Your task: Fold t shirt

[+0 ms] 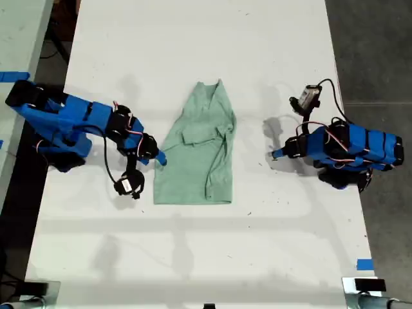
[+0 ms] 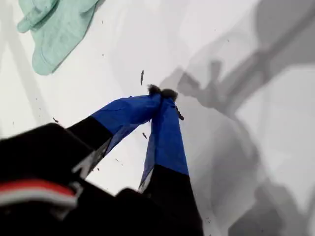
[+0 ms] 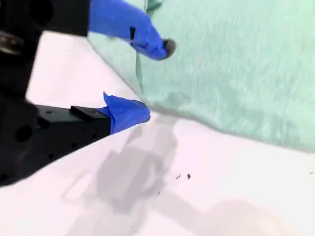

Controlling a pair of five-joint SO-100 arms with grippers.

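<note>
White table (image 1: 193,257) under mint t shirt (image 1: 199,154), grey floor (image 1: 373,45) beside, my first hand (image 2: 160,92) pressed together, my second hand (image 3: 155,81) spread.

The small pale mint-green cloth t shirt (image 1: 199,147) lies on the long white table (image 1: 193,257), near its middle in the exterior view, collar end toward twelve o'clock, hem toward six. My second gripper (image 1: 158,156) sits at the shirt's nine o'clock edge, one fingertip (image 3: 160,46) over the cloth, the other on the table beside it. My first gripper (image 1: 275,154) is at three o'clock, well apart from the shirt.
</note>
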